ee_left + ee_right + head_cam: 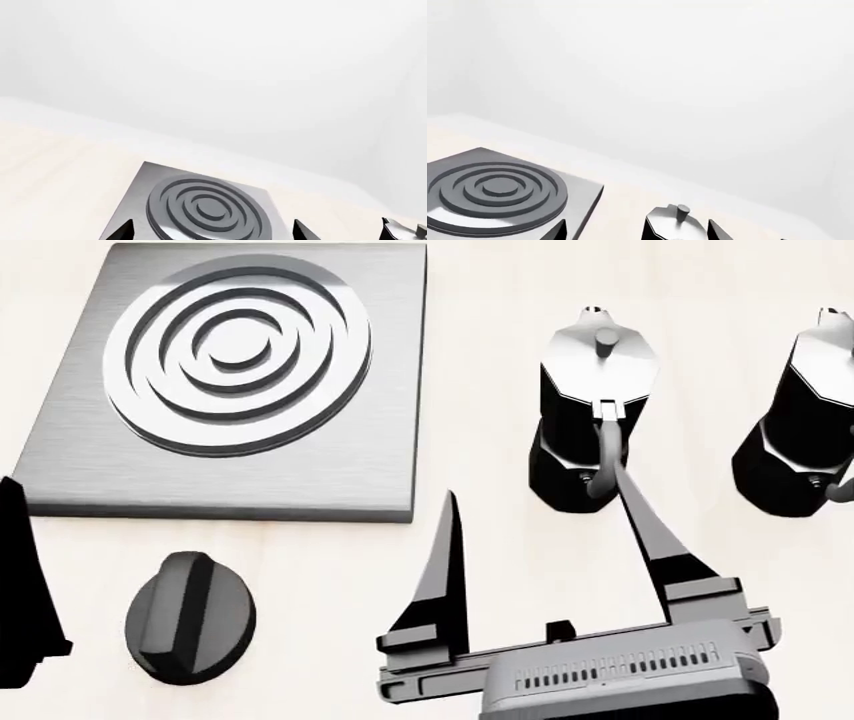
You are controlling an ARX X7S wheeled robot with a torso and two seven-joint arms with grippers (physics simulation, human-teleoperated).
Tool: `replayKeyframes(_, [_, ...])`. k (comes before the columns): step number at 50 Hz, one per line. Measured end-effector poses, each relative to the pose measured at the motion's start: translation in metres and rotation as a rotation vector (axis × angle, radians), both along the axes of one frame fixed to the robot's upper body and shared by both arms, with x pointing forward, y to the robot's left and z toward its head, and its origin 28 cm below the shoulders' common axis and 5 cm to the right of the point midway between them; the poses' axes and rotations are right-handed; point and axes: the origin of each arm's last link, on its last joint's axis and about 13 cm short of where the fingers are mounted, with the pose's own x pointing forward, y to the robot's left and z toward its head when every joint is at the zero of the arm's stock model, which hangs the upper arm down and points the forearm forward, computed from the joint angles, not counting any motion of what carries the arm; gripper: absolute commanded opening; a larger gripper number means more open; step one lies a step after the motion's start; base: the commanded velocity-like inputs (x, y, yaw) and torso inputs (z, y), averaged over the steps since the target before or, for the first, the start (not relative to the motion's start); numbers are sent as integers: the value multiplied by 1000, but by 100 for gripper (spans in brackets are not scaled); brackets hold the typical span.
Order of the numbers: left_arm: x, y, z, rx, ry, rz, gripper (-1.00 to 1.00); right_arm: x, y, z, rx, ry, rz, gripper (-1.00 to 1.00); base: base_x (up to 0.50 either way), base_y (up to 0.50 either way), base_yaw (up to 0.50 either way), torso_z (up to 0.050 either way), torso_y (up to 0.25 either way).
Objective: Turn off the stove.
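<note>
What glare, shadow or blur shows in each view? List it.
Head view: sharp, flat light, bright sheen on the burner rings and the moka pot, hardly any cast shadows. Left wrist view: washed-out white background, stove plate crisp. Right wrist view: the same pale haze, no blur.

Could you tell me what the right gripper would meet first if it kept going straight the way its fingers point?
Probably the nearer moka pot: the right gripper, jaws open, points at it, one finger overlapping its handle in the head view. The gripper's height is unclear, so it might pass over.
</note>
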Motion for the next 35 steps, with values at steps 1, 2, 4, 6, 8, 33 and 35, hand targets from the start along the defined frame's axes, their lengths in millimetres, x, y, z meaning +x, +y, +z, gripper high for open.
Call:
replayKeyframes(1, [0, 0, 0, -1, -1, -1, 100, 0, 0, 0, -1, -1, 0, 100, 0, 0, 0, 0, 0])
replayKeyframes(2, [0, 0, 1, -1, -3, -1, 100, 0, 0, 1, -1, -2, 1, 100, 0, 0, 0, 0, 0])
replayKeyframes(4, [0, 0, 2, -2, -5, -3, 100, 0, 0, 2, -2, -4, 1, 100, 0, 0, 0, 0, 0])
replayKeyframes(6, [0, 0, 3, -3, -8, -4, 100, 0, 0, 3, -3, -6, 2, 100, 0, 0, 0, 0, 0])
replayKeyframes(8, [0, 0, 4, -4, -11, -5, 100, 1, 0, 4, -4, -8, 3, 100, 0, 0, 0, 0, 0])
replayKeyframes(33, [1, -1, 17, -18, -54, -14, 100, 2, 1, 16, -16, -38, 11, 100, 0, 0, 0, 0, 0])
replayKeyframes(35, [1, -1, 19, -19, -58, -15, 100, 3, 1, 17, -16, -41, 11, 100, 0, 0, 0, 0, 0])
